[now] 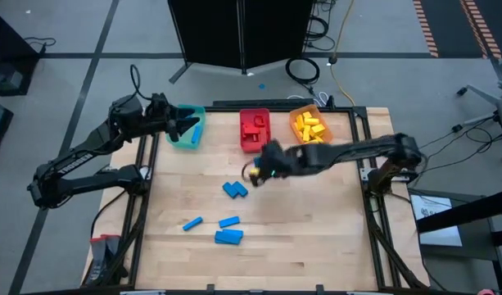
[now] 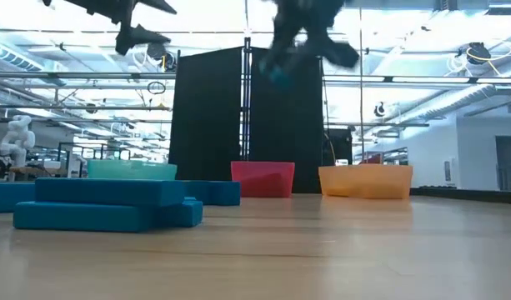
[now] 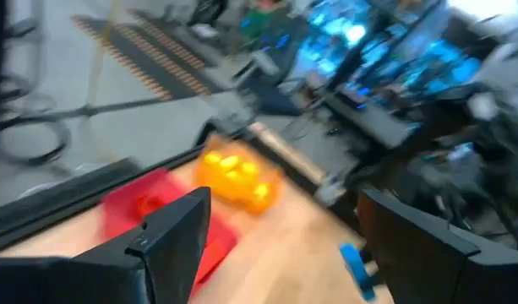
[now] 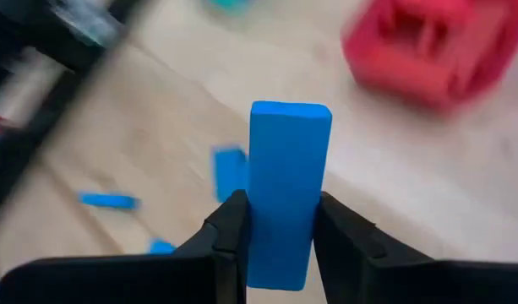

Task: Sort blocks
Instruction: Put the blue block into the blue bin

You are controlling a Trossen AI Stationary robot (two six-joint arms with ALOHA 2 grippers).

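High view: right end effector (image 1: 256,170) hangs mid-bench near red bin (image 1: 254,129); left end effector (image 1: 187,123) over teal bin (image 1: 186,136).
Right wrist: clamped on blue block (image 4: 284,190).
Left wrist: fingers (image 3: 176,228) apart, empty.
Next, likely: carry block left to teal bin.

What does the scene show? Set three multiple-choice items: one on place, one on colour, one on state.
1. Where is the left gripper?
A. over the teal bin
B. over the orange bin
C. at the table's front edge

2. What colour are the blocks lying loose on the table?
A. red
B. yellow
C. blue

3. What state is the right gripper in?
A. open, empty
B. shut on a blue block
C. shut on a red block

Key: 1 A, the high view shows it above that bin. 2 C, every loose block is blue. 3 B, the right wrist view shows the fingers clamping it.
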